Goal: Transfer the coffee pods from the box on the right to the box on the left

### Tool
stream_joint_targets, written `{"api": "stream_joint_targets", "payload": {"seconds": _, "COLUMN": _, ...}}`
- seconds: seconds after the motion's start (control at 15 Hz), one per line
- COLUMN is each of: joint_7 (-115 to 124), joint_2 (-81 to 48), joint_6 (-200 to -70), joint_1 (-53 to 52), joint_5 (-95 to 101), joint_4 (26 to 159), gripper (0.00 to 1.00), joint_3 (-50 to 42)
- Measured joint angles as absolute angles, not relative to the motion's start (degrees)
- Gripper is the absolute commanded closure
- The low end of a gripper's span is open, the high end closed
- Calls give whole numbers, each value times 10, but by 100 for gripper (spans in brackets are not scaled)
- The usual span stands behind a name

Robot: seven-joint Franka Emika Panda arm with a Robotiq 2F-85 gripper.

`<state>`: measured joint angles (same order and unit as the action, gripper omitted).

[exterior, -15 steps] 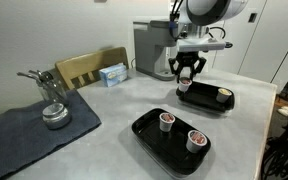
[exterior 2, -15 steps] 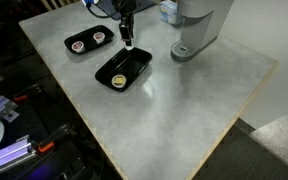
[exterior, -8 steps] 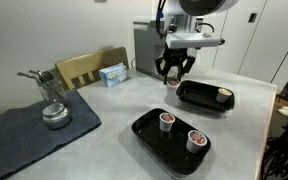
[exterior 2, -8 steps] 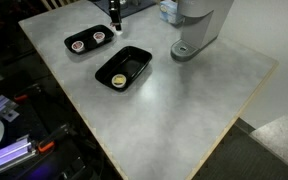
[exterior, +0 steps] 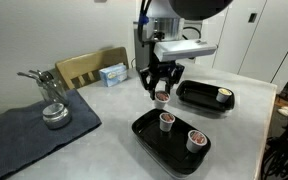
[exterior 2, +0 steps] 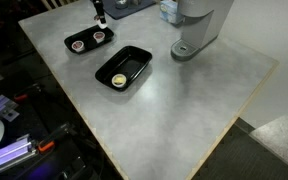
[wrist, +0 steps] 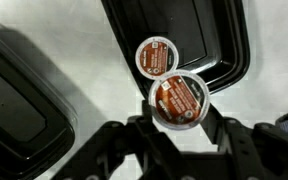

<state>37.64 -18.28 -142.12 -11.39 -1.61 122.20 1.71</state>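
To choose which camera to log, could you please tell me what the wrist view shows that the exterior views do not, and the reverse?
Only the wrist view: the fingers on either side of the held pod, and its brown lid close up.
Only the exterior views: the coffee machine, the yellow pod in the far tray, and two pods together in the near tray.
Both: the gripper shut on the held pod, and the two black trays.
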Motion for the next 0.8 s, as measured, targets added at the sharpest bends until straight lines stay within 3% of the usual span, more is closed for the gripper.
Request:
{"api": "stream_joint_targets", "payload": {"seconds": 0.27, "joint_7": 368, "joint_2": -185, "joint_6": -1412, "joint_1": -128, "joint_5": -6, "joint_4": 1219, "gripper": 63, "joint_3": 30}}
{"api": "stream_joint_targets", "payload": {"seconds": 0.6, "joint_7": 319, "joint_2": -206, "joint_6": -1381, "joint_1": -130, "joint_5": -8, "joint_4": 1202, "gripper": 57, "joint_3": 45}}
{"api": "stream_joint_targets", "payload": {"seconds": 0.8, "joint_7": 298, "joint_2": -234, "joint_6": -1364, "joint_1": -134, "joint_5": -7, "joint_4": 1178, "gripper": 60, "joint_3": 46}}
